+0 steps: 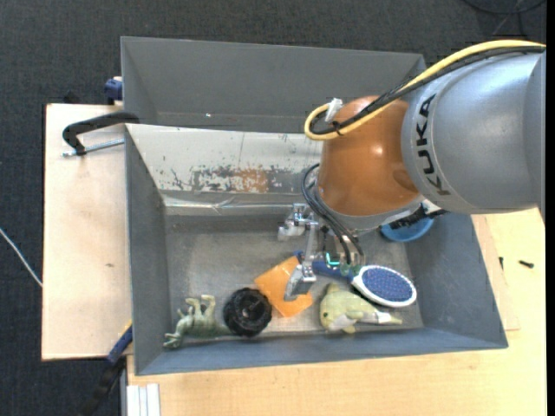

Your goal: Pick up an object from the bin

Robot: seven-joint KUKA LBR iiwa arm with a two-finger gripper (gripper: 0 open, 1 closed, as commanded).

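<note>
**Camera view.** Looked down on grey metal bin (143,258) from above and slightly to one side. Noted arm (486,137) reaching in from the right, with rounded orange cover (364,167) at the wrist, above the right-centre of the bin.

Found end effector (301,282) below that cover, low over the bin floor and toward the front wall. Could not tell whether parted or closed.

Located flat orange piece (276,289) on the floor at front centre, directly at the tip of the end effector. Could not tell whether touching the right edge of that piece or poised just above it. Recorded the piece as lying flat on the floor.

Logged neighbouring items along the front wall:
- Black round part (247,310), just left of the orange piece.
- Green toy dinosaur (192,317), further left, near the front-left corner.
- Yellow-green soft toy (345,308), just right of the orange piece.
- Blue-and-white oval brush (388,286), beside the soft toy on its right and slightly behind.

Noted blue thing (409,227) near the right wall, partly hidden under the orange cover; kind not determined.
</note>
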